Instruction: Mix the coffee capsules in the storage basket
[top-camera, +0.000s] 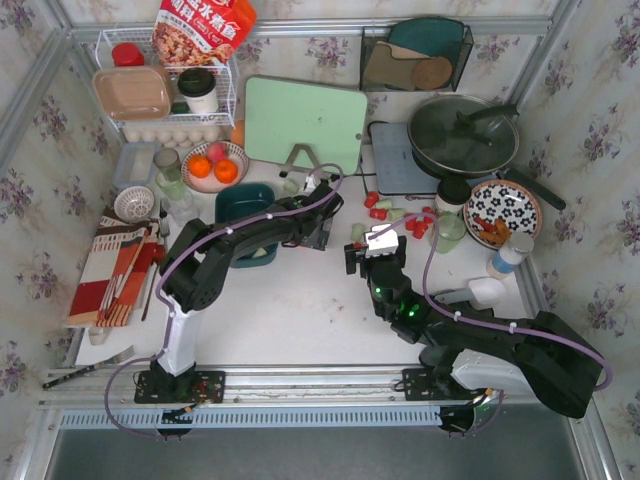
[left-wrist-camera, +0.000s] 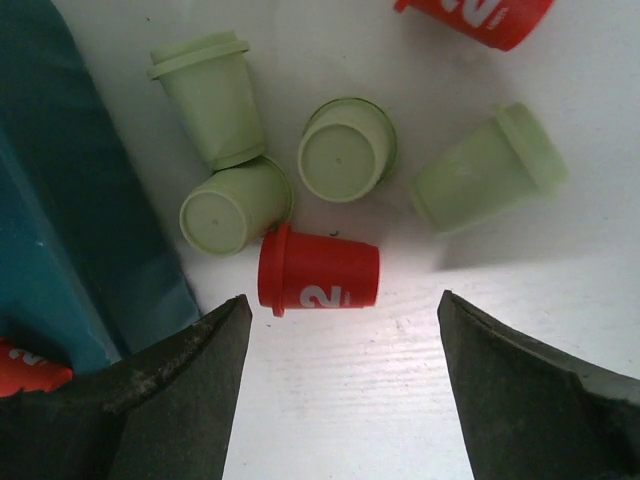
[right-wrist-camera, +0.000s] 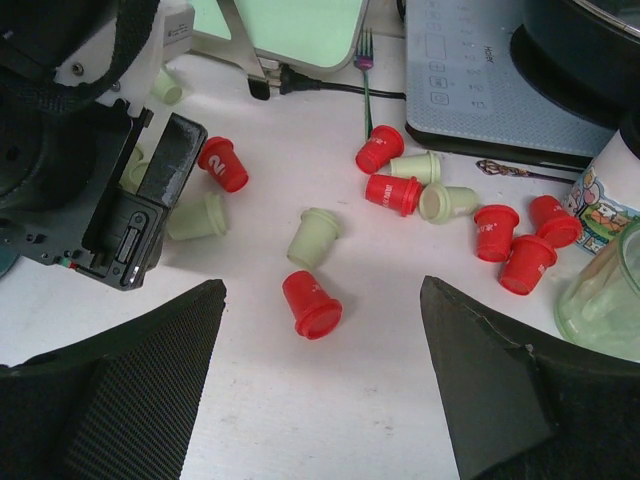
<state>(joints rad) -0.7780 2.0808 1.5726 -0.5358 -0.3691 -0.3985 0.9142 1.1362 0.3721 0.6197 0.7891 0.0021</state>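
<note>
The teal storage basket (top-camera: 243, 203) sits left of centre; its wall fills the left of the left wrist view (left-wrist-camera: 60, 200), with a red capsule (left-wrist-camera: 25, 365) inside. My left gripper (top-camera: 322, 222) (left-wrist-camera: 343, 325) is open just right of the basket, above a red capsule (left-wrist-camera: 318, 272) lying on its side; pale green capsules (left-wrist-camera: 232, 207) (left-wrist-camera: 347, 148) lie just beyond. My right gripper (top-camera: 368, 248) (right-wrist-camera: 323, 290) is open over another red capsule (right-wrist-camera: 308, 300) on the table. More red and green capsules (top-camera: 400, 213) (right-wrist-camera: 495, 231) lie scattered on the table to the right.
A green cutting board (top-camera: 305, 122) on a stand, a hob (top-camera: 400, 160) with a lidded pan (top-camera: 462, 135), a fruit bowl (top-camera: 213, 165), a patterned plate (top-camera: 502, 210), a green glass jar (top-camera: 448, 232) and a white wire rack (top-camera: 165, 90) ring the work area. A fork (right-wrist-camera: 364, 70) lies near the hob.
</note>
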